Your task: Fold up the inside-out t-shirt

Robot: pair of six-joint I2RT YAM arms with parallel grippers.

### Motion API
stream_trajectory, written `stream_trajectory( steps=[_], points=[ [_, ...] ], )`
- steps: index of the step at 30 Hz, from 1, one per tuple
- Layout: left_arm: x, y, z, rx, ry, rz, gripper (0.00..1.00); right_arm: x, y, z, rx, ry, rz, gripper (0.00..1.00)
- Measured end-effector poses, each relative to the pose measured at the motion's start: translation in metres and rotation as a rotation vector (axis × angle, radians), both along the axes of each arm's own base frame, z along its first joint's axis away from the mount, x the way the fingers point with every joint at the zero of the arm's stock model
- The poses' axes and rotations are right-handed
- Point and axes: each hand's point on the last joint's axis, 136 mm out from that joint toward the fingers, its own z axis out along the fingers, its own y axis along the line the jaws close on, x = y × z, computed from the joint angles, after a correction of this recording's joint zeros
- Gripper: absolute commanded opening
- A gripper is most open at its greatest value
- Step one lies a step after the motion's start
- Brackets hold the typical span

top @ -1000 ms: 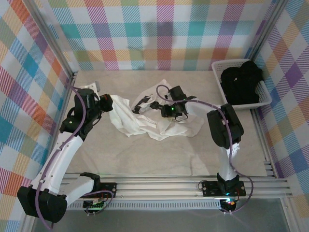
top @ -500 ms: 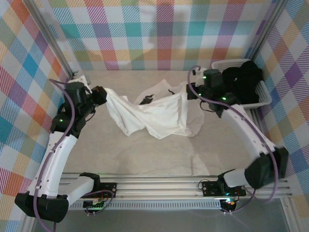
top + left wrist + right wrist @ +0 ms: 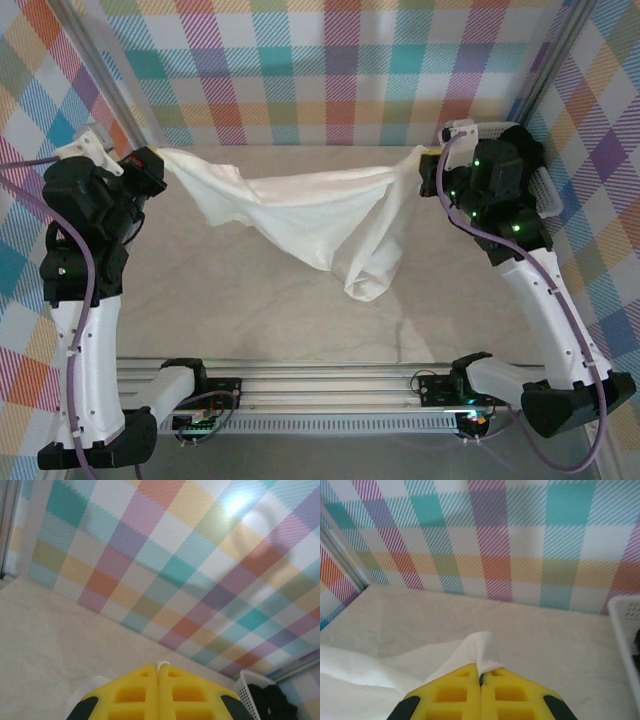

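Observation:
The inside-out t-shirt (image 3: 320, 215) is white and hangs stretched in the air between both arms, sagging to a low point near the table's middle. My left gripper (image 3: 158, 160) is raised at the far left and shut on one end of the shirt; in the left wrist view a sliver of white cloth (image 3: 162, 664) peeks from between its yellow fingers (image 3: 135, 692). My right gripper (image 3: 428, 165) is raised at the far right and shut on the other end; a white fold (image 3: 475, 647) sticks out of its closed yellow fingers (image 3: 455, 695).
A white plastic basket (image 3: 548, 195) holding a black garment (image 3: 505, 150) stands at the back right, partly behind the right arm. Its rim (image 3: 250, 685) also appears in the left wrist view. Plaid walls close off the back and sides. The beige table (image 3: 250, 300) lies below the shirt.
Both arms have risen and moved apart, lifting the shirt off the table and stretching it out. The right gripper closed on the cloth near the middle, then swung toward the basket.

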Motion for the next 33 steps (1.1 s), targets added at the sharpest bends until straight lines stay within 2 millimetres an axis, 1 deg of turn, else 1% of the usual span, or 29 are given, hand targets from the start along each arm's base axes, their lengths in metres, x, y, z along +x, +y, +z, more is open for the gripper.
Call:
stream_trajectory(
  steps=[1,2,4,6,7,9,11,12,13,14,16,17,18,19,21,23,24,25,27,29,30,31,33],
  points=[
    [0.003,0.0,-0.011,0.003,0.026,0.0,0.0,0.006,0.005,-0.015,0.004,0.04,0.011,0.0],
    [0.008,0.001,-0.028,0.007,0.07,-0.001,0.0,0.014,0.01,-0.033,0.006,0.09,0.02,0.0],
    [0.015,0.001,-0.059,0.016,0.152,-0.006,0.0,0.034,0.02,-0.075,0.001,0.198,0.031,0.01],
    [0.026,-0.001,-0.093,0.015,0.249,-0.023,0.0,0.06,0.031,-0.134,-0.015,0.342,0.037,0.03],
    [0.029,-0.003,-0.108,0.012,0.288,-0.034,0.0,0.07,0.034,-0.161,-0.024,0.405,0.037,0.05],
    [0.032,-0.008,-0.133,-0.002,0.35,-0.062,0.0,0.09,0.033,-0.225,-0.054,0.56,0.01,0.11],
    [0.03,-0.013,-0.149,-0.017,0.387,-0.091,0.0,0.097,0.023,-0.271,-0.099,0.662,-0.033,0.21],
    [0.03,-0.016,-0.153,-0.024,0.398,-0.105,0.0,0.095,0.017,-0.287,-0.122,0.704,-0.054,0.25],
    [0.029,-0.018,-0.155,-0.03,0.403,-0.118,0.0,0.09,0.014,-0.295,-0.139,0.731,-0.065,0.29],
    [0.029,-0.021,-0.157,-0.034,0.405,-0.133,0.0,0.084,0.008,-0.298,-0.151,0.745,-0.079,0.34],
    [0.028,-0.025,-0.157,-0.04,0.406,-0.156,0.0,0.07,0.005,-0.292,-0.162,0.736,-0.087,0.42],
    [0.029,-0.026,-0.158,-0.04,0.403,-0.168,0.0,0.058,0.008,-0.285,-0.165,0.726,-0.081,0.44],
    [0.029,-0.028,-0.158,-0.043,0.399,-0.178,0.0,0.047,0.012,-0.278,-0.168,0.712,-0.07,0.46],
    [0.03,-0.03,-0.158,-0.045,0.395,-0.187,0.0,0.035,0.021,-0.271,-0.172,0.697,-0.048,0.5],
    [0.03,-0.032,-0.161,-0.051,0.397,-0.202,0.0,0.016,0.045,-0.261,-0.181,0.674,0.011,0.55],
    [0.03,-0.034,-0.165,-0.056,0.4,-0.214,0.0,0.007,0.067,-0.265,-0.196,0.677,0.059,0.57],
    [0.031,-0.036,-0.166,-0.06,0.403,-0.221,0.0,0.002,0.077,-0.274,-0.214,0.693,0.08,0.57],
    [0.031,-0.036,-0.167,-0.062,0.406,-0.224,0.0,0.0,0.082,-0.283,-0.233,0.711,0.088,0.57],
    [0.033,-0.037,-0.168,-0.064,0.407,-0.232,0.0,-0.001,0.084,-0.309,-0.282,0.762,0.078,0.54],
    [0.033,-0.038,-0.168,-0.064,0.407,-0.236,0.0,-0.002,0.075,-0.335,-0.34,0.812,0.04,0.5],
    [0.033,-0.038,-0.168,-0.064,0.406,-0.236,0.0,-0.001,0.068,-0.343,-0.363,0.827,0.02,0.47],
    [0.033,-0.038,-0.168,-0.064,0.406,-0.236,0.0,-0.001,0.061,-0.347,-0.38,0.839,0.001,0.42],
    [0.033,-0.038,-0.168,-0.064,0.406,-0.235,0.0,0.004,0.048,-0.348,-0.393,0.842,-0.032,0.32]
  ],
)
